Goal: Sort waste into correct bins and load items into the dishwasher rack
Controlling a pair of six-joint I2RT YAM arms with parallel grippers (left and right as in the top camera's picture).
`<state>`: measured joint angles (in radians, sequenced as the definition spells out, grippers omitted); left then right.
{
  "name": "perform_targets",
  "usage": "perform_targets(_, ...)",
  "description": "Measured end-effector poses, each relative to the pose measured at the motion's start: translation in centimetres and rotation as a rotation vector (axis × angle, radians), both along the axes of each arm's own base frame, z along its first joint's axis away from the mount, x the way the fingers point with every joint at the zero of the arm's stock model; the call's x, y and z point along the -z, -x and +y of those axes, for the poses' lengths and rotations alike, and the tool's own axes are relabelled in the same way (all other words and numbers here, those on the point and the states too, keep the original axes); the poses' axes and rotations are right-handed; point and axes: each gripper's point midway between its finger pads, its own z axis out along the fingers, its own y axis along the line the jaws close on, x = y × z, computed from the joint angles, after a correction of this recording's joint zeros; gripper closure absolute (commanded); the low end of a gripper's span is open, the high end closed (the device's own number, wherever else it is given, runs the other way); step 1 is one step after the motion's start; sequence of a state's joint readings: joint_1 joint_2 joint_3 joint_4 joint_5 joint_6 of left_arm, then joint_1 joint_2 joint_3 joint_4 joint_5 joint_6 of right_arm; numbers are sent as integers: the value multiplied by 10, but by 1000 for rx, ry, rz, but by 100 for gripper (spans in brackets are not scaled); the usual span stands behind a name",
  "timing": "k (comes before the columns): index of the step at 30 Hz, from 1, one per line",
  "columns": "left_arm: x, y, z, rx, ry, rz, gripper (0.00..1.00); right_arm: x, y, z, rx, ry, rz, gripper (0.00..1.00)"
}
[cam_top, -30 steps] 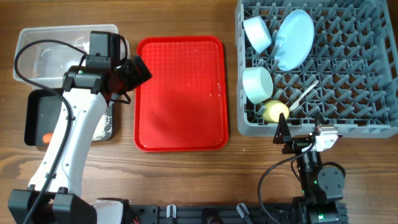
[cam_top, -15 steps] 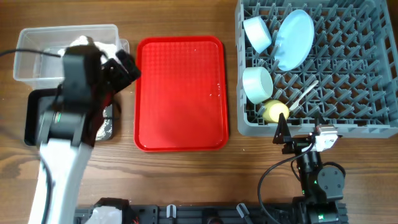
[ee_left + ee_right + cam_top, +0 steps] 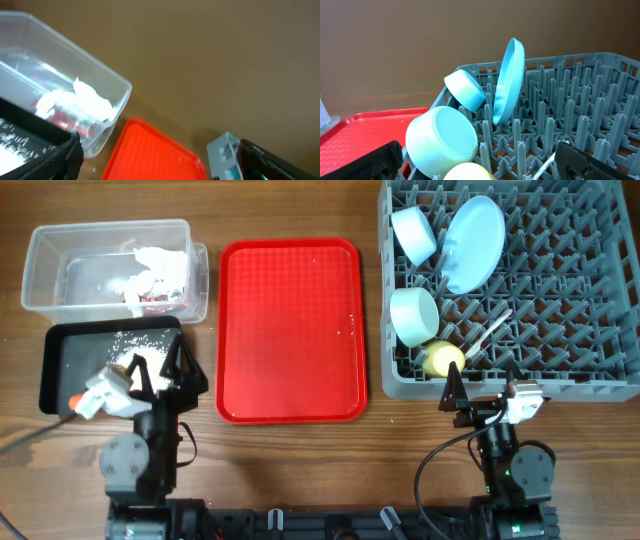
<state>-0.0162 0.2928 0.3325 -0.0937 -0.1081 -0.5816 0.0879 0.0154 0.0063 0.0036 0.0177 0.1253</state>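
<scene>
The clear tub (image 3: 40, 250) holds crumpled white-and-red paper scraps (image 3: 150, 275); both also show in the left wrist view, the tub (image 3: 100, 80) and the scraps (image 3: 85, 102). The black tray (image 3: 52, 375) holds rice grains (image 3: 135, 340) and the orange carrot (image 3: 76, 398). The grey rack (image 3: 600, 330) holds the blue plate (image 3: 473, 242), blue bowl (image 3: 413, 232), green bowl (image 3: 413, 313), yellow cup (image 3: 442, 359) and white spoon (image 3: 490, 332). My left gripper (image 3: 165, 370) is open and empty at the black tray's front right corner. My right gripper (image 3: 480, 385) is open and empty at the rack's front edge.
The flat red tray (image 3: 290, 330) lies bare between the bins and the rack. Both arms are folded back at the table's front edge. In the right wrist view the plate (image 3: 509, 80) stands on edge among the pegs behind the green bowl (image 3: 442, 142).
My left arm has pulled back from over the clear tub to the table's front edge. The paper scraps now lie uncovered in the tub. The right arm has not moved.
</scene>
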Motion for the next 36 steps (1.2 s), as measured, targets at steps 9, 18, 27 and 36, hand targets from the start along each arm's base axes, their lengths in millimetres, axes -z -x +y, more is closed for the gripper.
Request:
perform_targets(9, 27, 15, 1, -3, 3, -144, 0, 0, 0, 0, 0, 0, 0, 0)
perform_targets(18, 30, 13, 4, -21, 4, -182, 0, 0, 0, 0, 0, 0, 0, 0)
perform_targets(27, 86, 9, 3, -17, -1, 10, 0, 0, 0, 0, 0, 0, 0, 0)
perform_targets(36, 86, 9, 1, -2, 0, 11, 0, 0, 0, 0, 0, 0, 0, 0)
